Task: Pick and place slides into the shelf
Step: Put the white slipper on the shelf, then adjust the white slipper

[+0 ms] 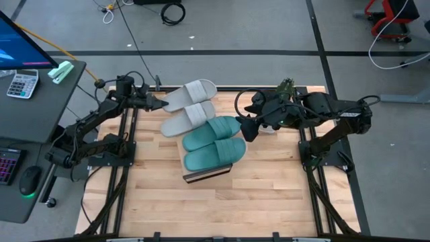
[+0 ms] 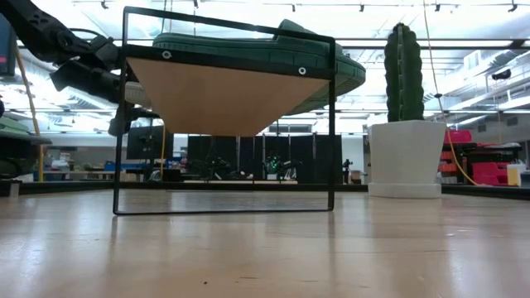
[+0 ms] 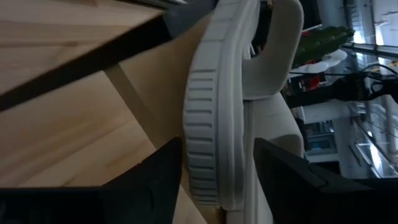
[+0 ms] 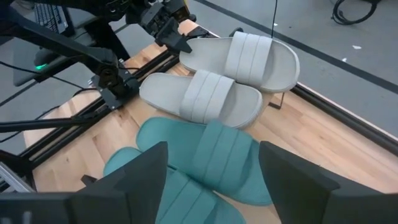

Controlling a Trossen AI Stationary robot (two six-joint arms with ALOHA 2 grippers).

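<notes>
On the left, the left gripper (image 1: 161,103) reaches in at the heel of the far grey slide (image 1: 192,95). In its wrist view the two dark fingers (image 3: 155,180) stand spread on either side of the ribbed sole edge, a gap visible between rubber and each finger — not pinching it.

The four slides lie side by side on the shelf (image 1: 207,173), a light wood board with dark trim resting on the wooden table (image 1: 269,195). The far grey slide sits at the far end, the second grey slide (image 1: 189,119) next to it, then the two green slides (image 1: 215,142) toward the near end. From table height the shelf is seen tilted on a thin black wire frame (image 2: 224,124).

On the right, the right gripper (image 1: 246,129) hovers just beside the green slides, its fingers spread and holding nothing.
</notes>
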